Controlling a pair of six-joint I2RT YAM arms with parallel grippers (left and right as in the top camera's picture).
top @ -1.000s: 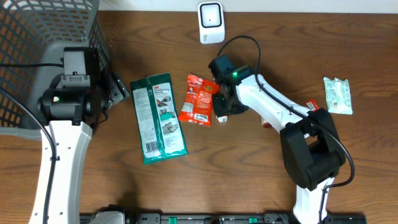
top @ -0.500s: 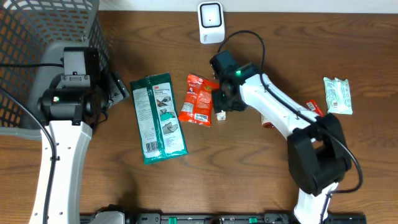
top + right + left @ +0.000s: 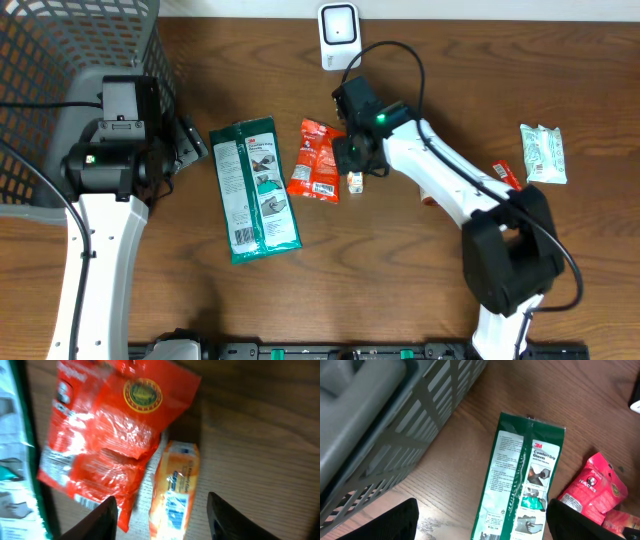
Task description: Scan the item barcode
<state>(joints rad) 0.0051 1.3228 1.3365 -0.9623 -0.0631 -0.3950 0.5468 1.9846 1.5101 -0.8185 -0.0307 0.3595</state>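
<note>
1. Near the middle of the desk (image 3: pixel 400 280), a small orange packet (image 3: pixel 354 182) is seen lying flat, just beside the right edge of a red snack bag (image 3: pixel 318 160).
2. Over this packet the right gripper (image 3: pixel 354 166) is held with its jaws apart. In the wrist view the packet is framed between the two fingers (image 3: pixel 102 515) with bare wood on the right side, so nothing is gripped.
3. At the far edge of the desk a white scanner (image 3: pixel 339 36) is stood upright, apart from the packet and beyond the gripper.
4. To the left of the red bag a long green glove pack (image 3: pixel 255 190) is laid flat.
5. Beside the wire basket (image 3: pixel 60 60) the left gripper (image 3: pixel 485 522) is held with its jaws wide and empty to the left of the green pack.
6. At the right side a white-and-green pack (image 3: pixel 543 153) is laid, close beside a small red item.
</note>
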